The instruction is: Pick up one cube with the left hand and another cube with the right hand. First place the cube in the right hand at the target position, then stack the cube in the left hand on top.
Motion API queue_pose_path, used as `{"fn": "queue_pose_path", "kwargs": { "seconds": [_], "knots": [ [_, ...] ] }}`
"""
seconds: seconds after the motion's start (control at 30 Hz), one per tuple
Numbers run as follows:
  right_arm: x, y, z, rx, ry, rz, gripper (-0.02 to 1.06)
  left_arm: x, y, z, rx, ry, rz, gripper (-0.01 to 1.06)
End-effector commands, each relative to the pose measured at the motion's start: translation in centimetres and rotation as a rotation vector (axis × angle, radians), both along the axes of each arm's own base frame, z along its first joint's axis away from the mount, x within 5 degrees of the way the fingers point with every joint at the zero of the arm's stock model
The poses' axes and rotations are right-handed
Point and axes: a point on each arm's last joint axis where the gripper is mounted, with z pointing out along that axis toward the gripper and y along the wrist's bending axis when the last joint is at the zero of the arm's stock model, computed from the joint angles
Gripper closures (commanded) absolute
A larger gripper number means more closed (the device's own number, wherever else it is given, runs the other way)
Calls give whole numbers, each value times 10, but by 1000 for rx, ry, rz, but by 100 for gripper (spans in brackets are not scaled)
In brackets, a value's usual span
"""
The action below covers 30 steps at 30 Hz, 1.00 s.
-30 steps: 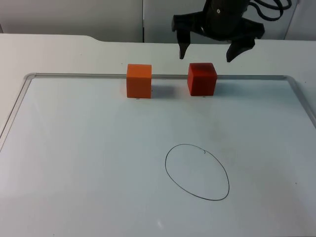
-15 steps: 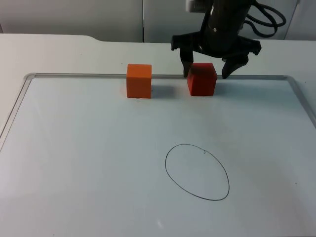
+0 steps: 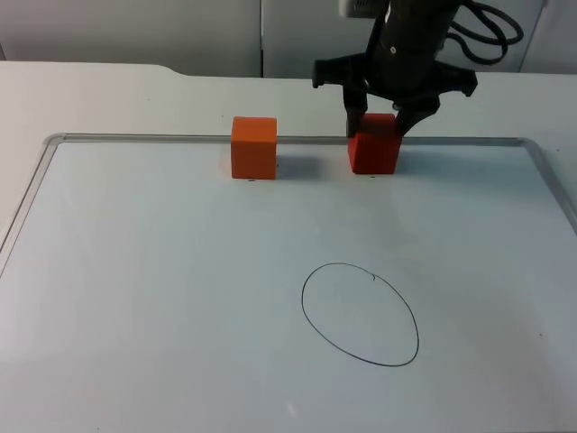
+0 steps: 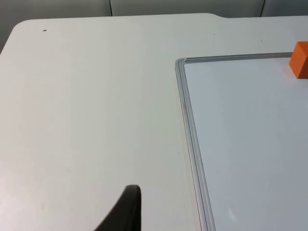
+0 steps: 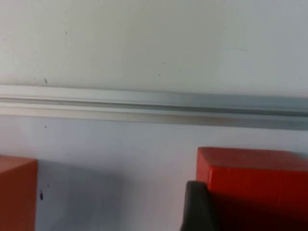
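Over at the far edge of the whiteboard (image 3: 180, 271), I am seeing the right tool (image 3: 383, 122) closing in on the red cube (image 3: 374, 153): half a second ago its fingers were standing wide to either side of the cube, and now they are pinching narrow against its upper sides, and the cube itself is sitting slightly further to the right along the frame than it was. The orange cube (image 3: 253, 147) is lying where it was, just inside the board's far rail and well apart from the red one. The drawn oval (image 3: 361, 314) marking the target is sitting nearer to me on the board, with nothing on it. From the top view, the tool's body is covering the cube's far face, so I am not able to make out how deep the fingers are reaching. On the right wrist view I am seeing one dark fingertip (image 5: 195, 207) pressing against the red cube's side, with the orange cube cut off by the picture's edge and the board's metal rail (image 5: 154, 108) running beyond both. The right arm is coming down steeply from above, wrist pointing at the counter (image 3: 90, 90). The left arm is waiting off the board over bare counter; of the left tool I am seeing a single fingertip (image 4: 126, 211), so I cannot tell its state.
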Motion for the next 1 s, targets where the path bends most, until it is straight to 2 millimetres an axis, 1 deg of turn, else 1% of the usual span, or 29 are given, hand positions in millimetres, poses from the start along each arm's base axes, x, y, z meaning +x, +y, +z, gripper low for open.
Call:
{"fn": "queue_pose_path", "kwargs": {
  "seconds": [0.0, 0.07, 0.1, 0.2, 0.23, 0.27, 0.3, 0.33, 0.37, 0.4, 0.43, 0.47, 0.5, 0.57, 0.6, 0.63, 0.67, 0.7, 0.73, 0.77, 0.8, 0.87, 0.93, 0.97],
  "knots": [
    [-4, 2, 33, 12, -48, 46, 105, 1, 0, -1, -6, -6, 8, 3],
    [-10, -1, 63, 2, -81, 71, 105, 1, 0, -1, -6, -6, 8, 3],
    [-10, -1, 63, 2, -81, 71, 105, 1, 0, -1, -6, -6, 8, 3],
    [-24, -12, 129, -31, -165, 116, 105, 1, 0, -1, -6, -6, 8, 3],
    [-32, -17, 153, -51, -189, 138, 105, 1, 0, -1, -6, -6, 8, 3],
    [-32, -17, 153, -51, -189, 138, 105, 1, 0, -1, -6, -6, 8, 3],
    [-38, -20, 181, -39, -257, 153, 105, 1, 0, -1, -6, -6, 8, 3],
    [-51, -29, 216, 46, -311, 131, 105, 1, 0, -1, -6, -6, 8, 3],
    [-57, -31, 227, 82, -323, 136, 105, 1, 0, -1, -6, -6, 8, 3],
    [-69, -37, 251, 137, -361, 147, 105, 1, 0, -1, -6, -6, 8, 3],
    [-69, -37, 251, 137, -361, 147, 105, 1, 0, -1, -6, -6, 8, 3],
    [-81, -45, 272, 161, -404, 148, 105, 1, 0, -1, -6, -6, 8, 3],
    [-96, -59, 298, 141, -472, 122, 105, 1, 0, -1, -6, -6, 8, 3],
    [-119, -80, 329, 133, -550, 67, 105, 1, 0, -1, -6, -6, 8, 3],
    [-129, -86, 338, 139, -563, 62, 105, 1, 0, -1, -6, -6, 8, 3],
    [-129, -86, 338, 139, -563, 62, 105, 1, 0, -1, -6, -6, 8, 3],
    [-136, -89, 343, 139, -573, 61, 105, 1, 0, -1, -6, -6, 8, 3],
    [-156, -98, 355, 122, -599, 54, 105, 1, 0, -1, -6, -6, 8, 3],
    [-167, -103, 359, 105, -607, 48, 105, 1, 0, -1, -6, -6, 8, 3],
    [-175, -106, 359, 96, -600, 49, 105, 1, 0, -1, -6, -6, 8, 3],
    [-175, -106, 359, 96, -600, 49, 105, 1, 0, -1, -6, -6, 8, 3],
    [-195, -114, 360, 62, -600, 66, 105, 1, 0, -1, -6, -6, 8, 3],
    [-214, -121, 352, 37, -567, 79, 105, 1, 0, -1, -6, -6, 8, 3],
    [-214, -121, 352, 37, -567, 79, 105, 1, 0, -1, -6, -6, 8, 3]
  ]
}}
